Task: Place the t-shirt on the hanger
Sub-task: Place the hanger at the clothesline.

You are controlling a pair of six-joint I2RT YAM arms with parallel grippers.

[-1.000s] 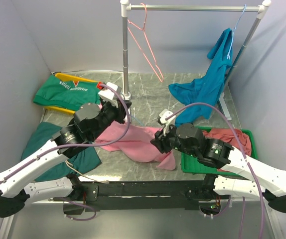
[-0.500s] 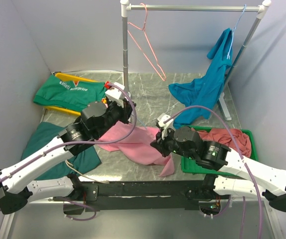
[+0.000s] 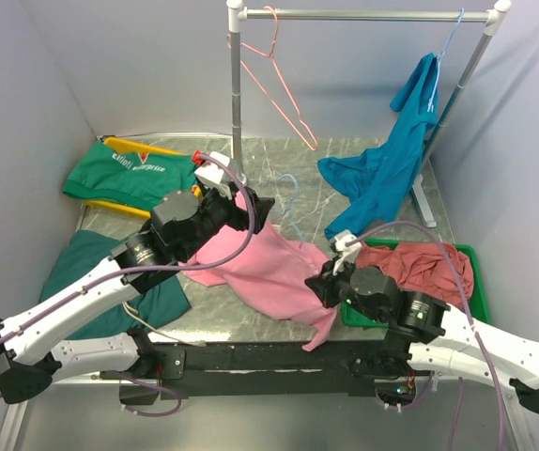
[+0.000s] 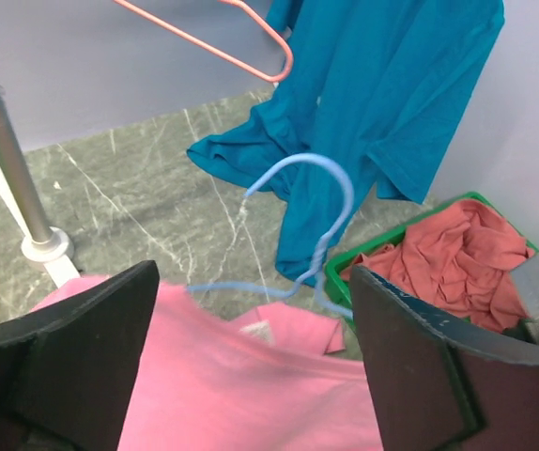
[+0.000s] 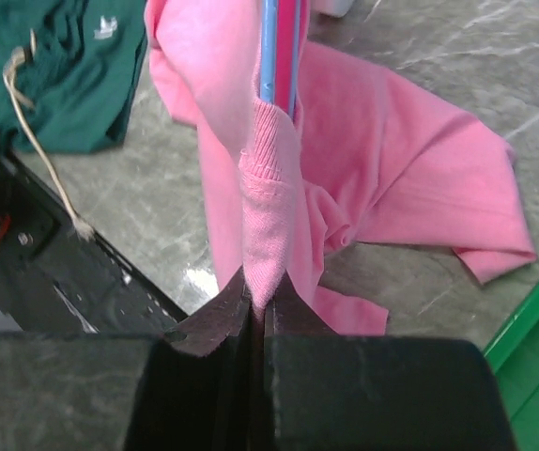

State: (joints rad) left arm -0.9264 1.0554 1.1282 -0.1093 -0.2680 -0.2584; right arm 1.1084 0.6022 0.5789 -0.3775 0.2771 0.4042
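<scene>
Pointing its hook toward frame top, hanger runs inside shirt, post upper left. Shirt's collar sits pinched in right gripper; left gripper gapes.

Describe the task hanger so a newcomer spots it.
On the table before the rack is the pink t-shirt. The hanger is the light-blue wire whose hook sticks out of it; the pink hanger and the one under the teal shirt hang on the rail.

One pink t-shirt, four other garments, two light blue hangers, one pink hanger, one green bin, one rack
</scene>
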